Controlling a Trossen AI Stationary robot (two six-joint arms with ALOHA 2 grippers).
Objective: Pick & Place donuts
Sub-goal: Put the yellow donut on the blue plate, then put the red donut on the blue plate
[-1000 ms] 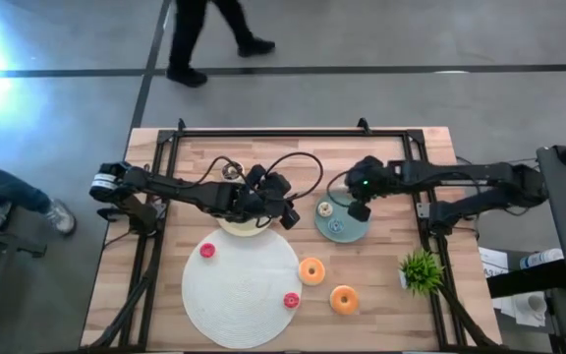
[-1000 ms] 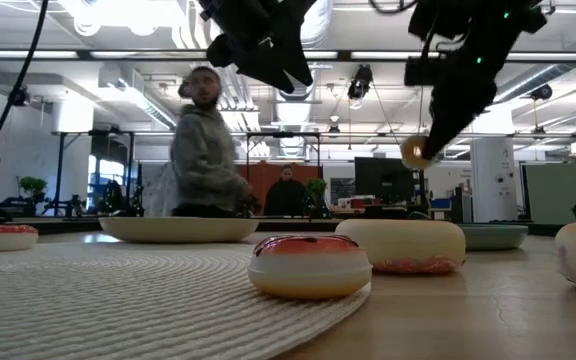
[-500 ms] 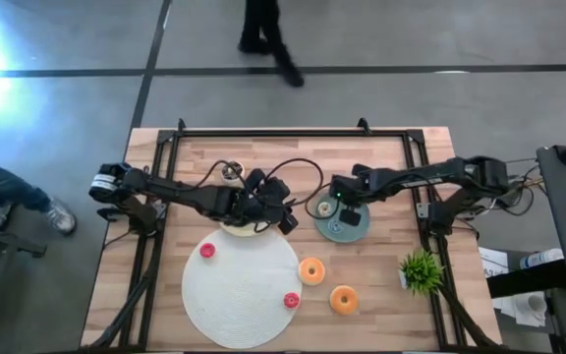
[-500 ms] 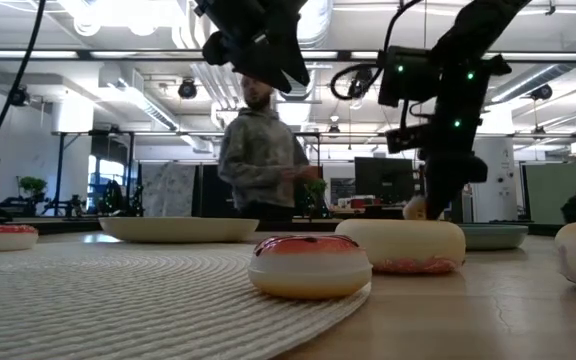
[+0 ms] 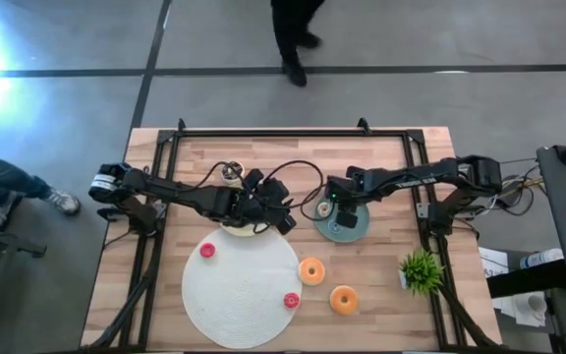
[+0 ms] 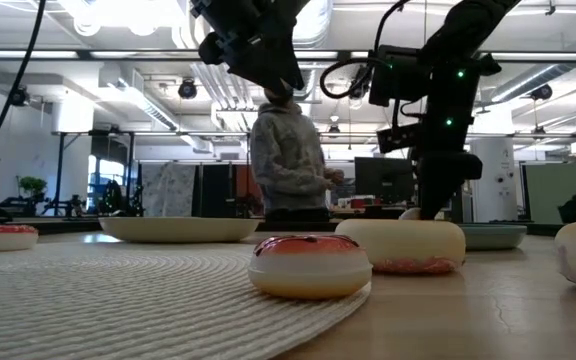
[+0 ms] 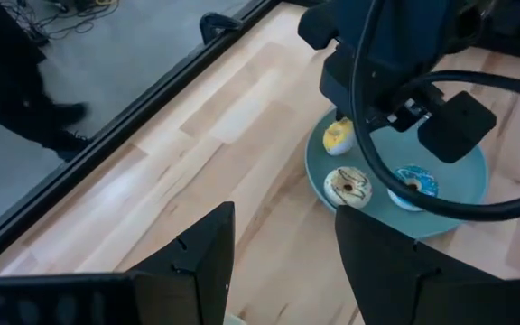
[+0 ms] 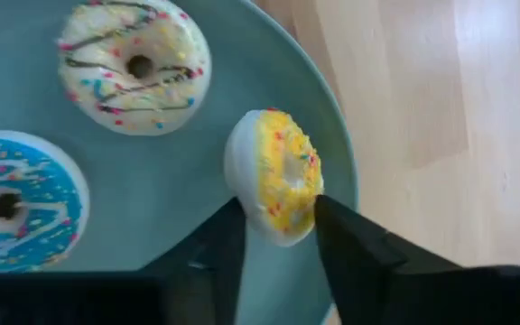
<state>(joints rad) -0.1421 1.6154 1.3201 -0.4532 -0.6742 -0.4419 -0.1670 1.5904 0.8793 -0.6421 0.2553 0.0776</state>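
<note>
My right gripper (image 8: 278,209) is low over the teal plate (image 5: 354,230) and opening around a yellow-iced donut (image 8: 280,176). A white drizzled donut (image 8: 134,63) and a blue one (image 8: 7,203) lie flat on that plate. My left gripper (image 7: 283,262) is open and holds nothing; it hovers over the far right side of the beige plate (image 5: 236,228). A pink donut (image 5: 207,251) and a red one (image 5: 291,300) lie on the white mat (image 5: 239,290). Two orange donuts (image 5: 311,270) (image 5: 343,298) lie on the wood to the mat's right. My right gripper is letting go of the yellow-iced donut, one finger (image 8: 219,239) by the white underside and the other (image 8: 341,236) by the iced face. The fingers point down from above. The donut stands on edge over the plate's far rim; whether it touches the plate, I cannot tell.
A small green plant (image 5: 421,267) stands near the table's right edge. A black frame rail (image 5: 293,131) runs along the far edge. A person (image 6: 290,160) walks beyond the far side. Bare wood lies between the plates and the far rail.
My right gripper has moved down and toward the table's left, bringing the yellow donut from high above the teal plate to its far part. It has begun to open around the donut. The person behind the table has walked to the right.
</note>
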